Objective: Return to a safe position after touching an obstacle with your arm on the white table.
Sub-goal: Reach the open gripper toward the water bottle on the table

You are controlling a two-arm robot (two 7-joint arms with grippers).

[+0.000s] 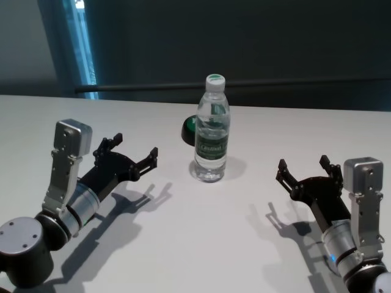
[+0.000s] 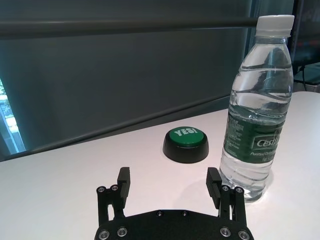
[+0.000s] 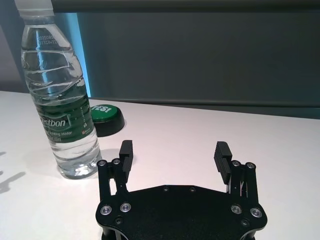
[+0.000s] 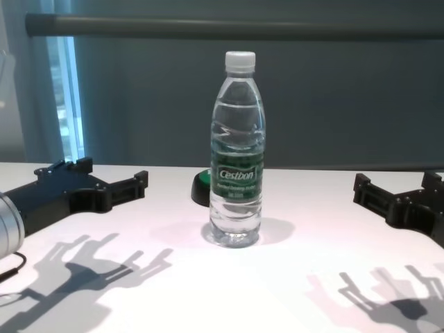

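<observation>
The obstacle, a clear water bottle (image 1: 212, 131) with a white cap and a green "Cestbon" label, stands upright near the middle of the white table (image 1: 201, 244). My left gripper (image 1: 134, 146) is open and empty, low over the table to the bottle's left and apart from it. My right gripper (image 1: 303, 163) is open and empty to the bottle's right, also apart from it. The bottle shows beside the left gripper (image 2: 169, 177) in the left wrist view (image 2: 255, 115), beside the right gripper (image 3: 174, 149) in the right wrist view (image 3: 62, 110), and in the chest view (image 4: 237, 159).
A low black round button with a green "YES!" top (image 2: 186, 144) sits on the table just behind the bottle. A dark rail (image 1: 244, 86) and a dark wall run along the table's far edge.
</observation>
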